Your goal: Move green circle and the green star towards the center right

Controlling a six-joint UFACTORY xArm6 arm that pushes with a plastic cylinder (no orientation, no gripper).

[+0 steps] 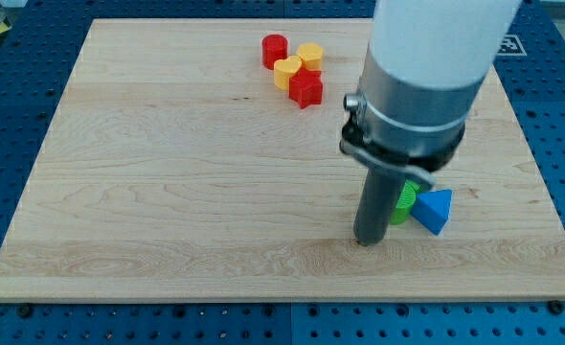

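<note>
My tip [368,240] rests on the worktop [168,192] near the front edge, right of the middle, touching or just beside the left flank of a green block [403,203]. The rod hides most of that block, but I can tell that it is the circle, and I can make out part of the green star just behind it. A blue triangle [434,210] sits against its right side. I have no fingers on this rig, only the bare rod, so nothing is held. I judge the task partly along at most: the green sits at the near right, still short of the center right. Farther off, a red star [305,89], yellow heart [286,71], yellow hexagon [309,56] and red cylinder [275,50] cluster together. There are no containers on the worktop.
</note>
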